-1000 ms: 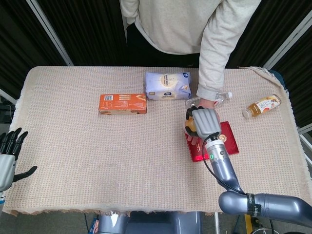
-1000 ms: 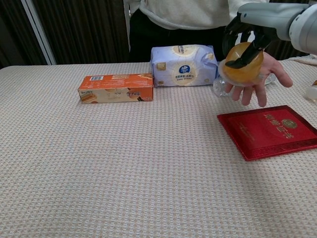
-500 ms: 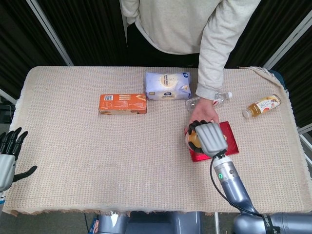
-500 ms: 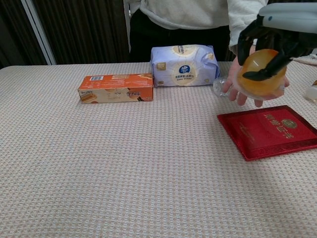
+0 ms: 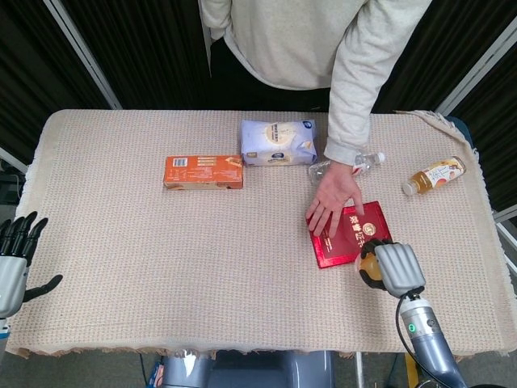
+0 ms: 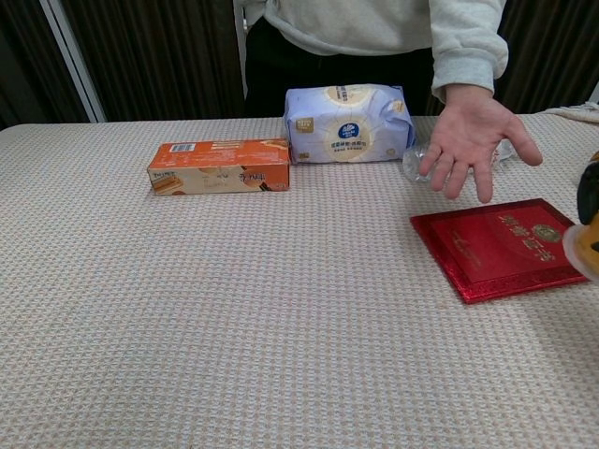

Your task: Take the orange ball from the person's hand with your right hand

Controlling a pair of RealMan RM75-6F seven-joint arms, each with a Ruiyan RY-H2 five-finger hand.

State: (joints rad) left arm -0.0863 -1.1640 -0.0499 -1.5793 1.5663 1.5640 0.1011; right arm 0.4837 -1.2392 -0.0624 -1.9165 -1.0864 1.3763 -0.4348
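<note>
The left hand (image 5: 14,259) rests empty at the counter's (image 5: 121,242) near left edge, fingers spread. Farther right, the person's hand (image 5: 335,202) lies open above the red booklet (image 5: 343,242). Near right of both, the right hand (image 5: 392,268) grasps the orange ball (image 5: 369,264).

Looks like a robot lab demo booth: black curtains (image 5: 137,48) on metal frame poles (image 5: 81,52), cloth-covered table (image 5: 121,242), random grocery props.
</note>
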